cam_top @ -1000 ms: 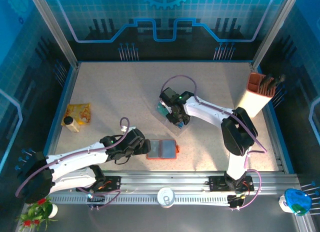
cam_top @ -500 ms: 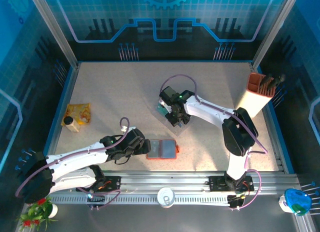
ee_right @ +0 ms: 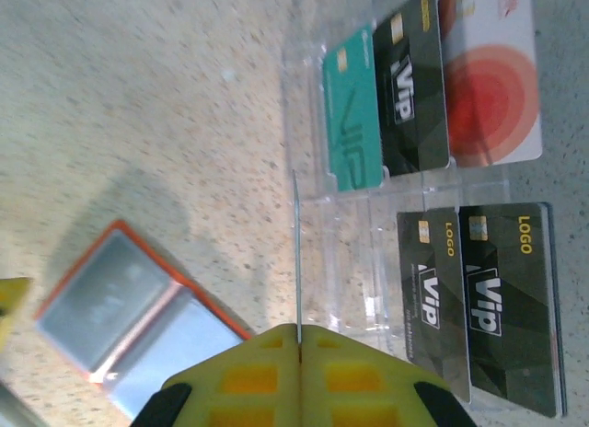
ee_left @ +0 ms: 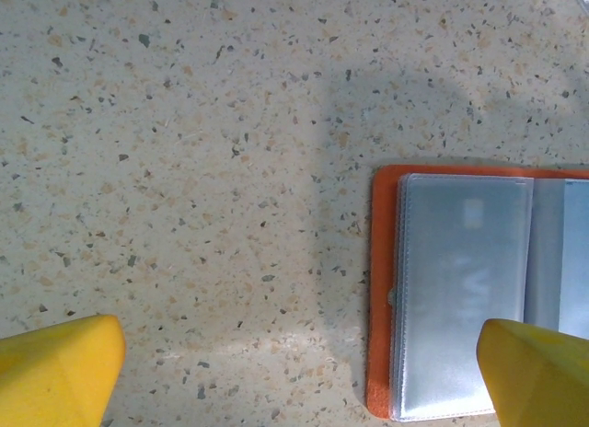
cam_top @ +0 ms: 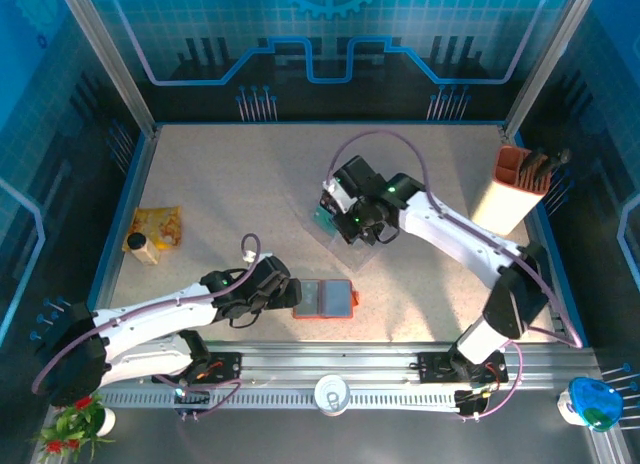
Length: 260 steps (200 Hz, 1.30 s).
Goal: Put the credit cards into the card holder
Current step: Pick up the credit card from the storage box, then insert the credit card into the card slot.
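The orange-red card holder (cam_top: 325, 298) lies open near the front edge, its grey-blue pockets up (ee_left: 460, 289) (ee_right: 138, 317). My left gripper (cam_top: 288, 295) (ee_left: 299, 372) is open just left of it, one yellow fingertip (ee_left: 538, 372) over the holder's corner. My right gripper (cam_top: 352, 224) (ee_right: 300, 340) is shut on one credit card (ee_right: 297, 252), seen edge-on as a thin line, above the clear tray (ee_right: 313, 183). In the tray lie a teal card (ee_right: 350, 123), a black card (ee_right: 414, 86), a red-and-white card (ee_right: 488, 77) and two more black cards (ee_right: 433, 280) (ee_right: 511, 298).
A tall orange-and-white box of pens (cam_top: 520, 189) stands at the right edge. A yellow packet (cam_top: 160, 224) and a small bottle (cam_top: 143, 247) sit at the left edge. A white cup (cam_top: 331, 393) rests on the front rail.
My right gripper has closed on a card and risen from the tray, its arm swinging out to the right. The left arm and the card holder have not moved.
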Tool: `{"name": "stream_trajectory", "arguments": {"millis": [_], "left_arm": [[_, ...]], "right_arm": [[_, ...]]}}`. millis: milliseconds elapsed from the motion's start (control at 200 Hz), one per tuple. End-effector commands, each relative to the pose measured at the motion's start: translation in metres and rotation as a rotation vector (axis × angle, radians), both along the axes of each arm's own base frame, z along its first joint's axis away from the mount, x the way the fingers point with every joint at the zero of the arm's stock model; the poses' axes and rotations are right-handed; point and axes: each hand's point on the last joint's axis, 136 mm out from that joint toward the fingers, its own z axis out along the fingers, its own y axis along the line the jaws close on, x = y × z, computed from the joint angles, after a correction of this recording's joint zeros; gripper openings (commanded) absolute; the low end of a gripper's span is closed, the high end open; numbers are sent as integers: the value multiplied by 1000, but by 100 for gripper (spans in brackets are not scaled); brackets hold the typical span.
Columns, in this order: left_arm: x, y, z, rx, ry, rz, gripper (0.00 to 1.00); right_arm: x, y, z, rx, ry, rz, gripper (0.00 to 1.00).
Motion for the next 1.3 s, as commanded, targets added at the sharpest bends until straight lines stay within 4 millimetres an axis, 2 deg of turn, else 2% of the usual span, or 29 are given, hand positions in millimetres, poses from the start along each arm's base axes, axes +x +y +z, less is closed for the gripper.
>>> {"name": "stream_trajectory", "arguments": {"millis": [0,220,250,365,600,845,1045,1296], "left_arm": [[4,-4,5,11,6,-22,99],[7,-11,2,20,23,-36,99],[7,-13,1,22,26,-42,99],[8,-17,-1,29,44,-58,99],[7,-21,-9,46,66,-68,99],[3,-19,-20,72,81,-70,99],[-1,-19,-28,81,90,-73,99],[-8,-11,-39,111,110,-55,99]], "right_arm": [[-23,12,14,174,27,-17,0],[-47,19,1,557,62,-167,0],[-53,17,-11,589,79,-195,0],[-66,15,-28,678,67,-264,0],[-81,11,-58,778,48,-383,0],[-88,21,-72,863,40,-429,0],[-92,28,-82,860,34,-447,0],[-95,26,-93,839,14,-484,0]]}}
